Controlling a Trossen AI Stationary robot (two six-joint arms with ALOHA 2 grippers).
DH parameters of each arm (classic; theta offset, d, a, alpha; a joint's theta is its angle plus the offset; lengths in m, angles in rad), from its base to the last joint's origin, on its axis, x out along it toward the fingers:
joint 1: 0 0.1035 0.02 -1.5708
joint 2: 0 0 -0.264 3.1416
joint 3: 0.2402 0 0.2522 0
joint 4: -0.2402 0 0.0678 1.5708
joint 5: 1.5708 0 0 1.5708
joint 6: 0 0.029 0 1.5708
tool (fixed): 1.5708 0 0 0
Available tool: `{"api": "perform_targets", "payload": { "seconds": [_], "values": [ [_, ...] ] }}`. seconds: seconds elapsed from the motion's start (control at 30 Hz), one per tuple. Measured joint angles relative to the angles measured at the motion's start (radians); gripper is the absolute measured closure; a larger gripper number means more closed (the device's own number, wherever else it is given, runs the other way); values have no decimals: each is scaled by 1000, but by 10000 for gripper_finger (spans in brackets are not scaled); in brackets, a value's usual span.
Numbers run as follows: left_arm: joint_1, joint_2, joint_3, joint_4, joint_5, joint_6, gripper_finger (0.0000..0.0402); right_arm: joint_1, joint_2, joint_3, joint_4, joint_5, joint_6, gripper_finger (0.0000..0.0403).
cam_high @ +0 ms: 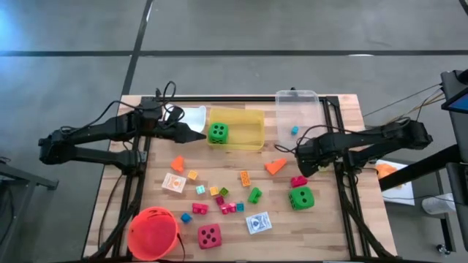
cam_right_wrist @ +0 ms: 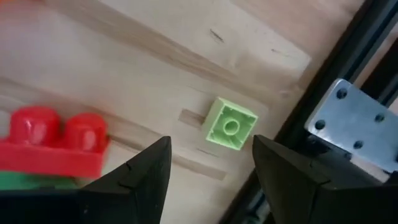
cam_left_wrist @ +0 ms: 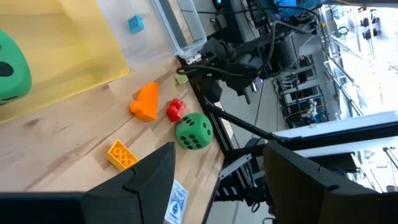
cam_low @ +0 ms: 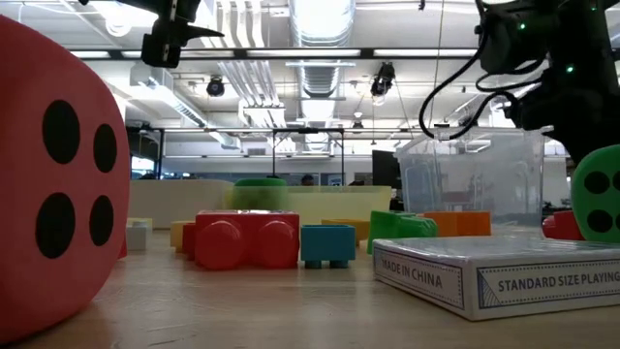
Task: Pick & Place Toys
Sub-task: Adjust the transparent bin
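At center right of the high view, the right gripper (cam_high: 303,166) hovers with fingers apart and empty over a small light-green block (cam_right_wrist: 230,123), beside a red block (cam_right_wrist: 53,142). Upper left of center, the left gripper (cam_high: 200,134) hangs parted at the yellow bin (cam_high: 252,117) holding a green die (cam_high: 218,132).

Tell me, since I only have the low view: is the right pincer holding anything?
Observer: No. Its wrist view shows the right pincer open and empty, with a small light-green block lying on the table ahead of it.
Operator: Anything inside the clear bin?
Observer: From above, one small blue block.
Operator: And the left pincer?
Observer: Open and empty, at the yellow bin edge near the green die that sits inside it.
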Motion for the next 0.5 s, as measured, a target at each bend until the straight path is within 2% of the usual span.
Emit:
{"api": "perform_targets", "payload": {
  "seconds": [0.3, 0.5],
  "values": [
    [0, 0, 0, 0, 15, -1, 170, 14, -26, -5, 27, -50, -372, 181],
    [0, 0, 0, 0, 31, -1, 170, 14, -47, 7, 10, -34, -393, 182]
  ]
}}
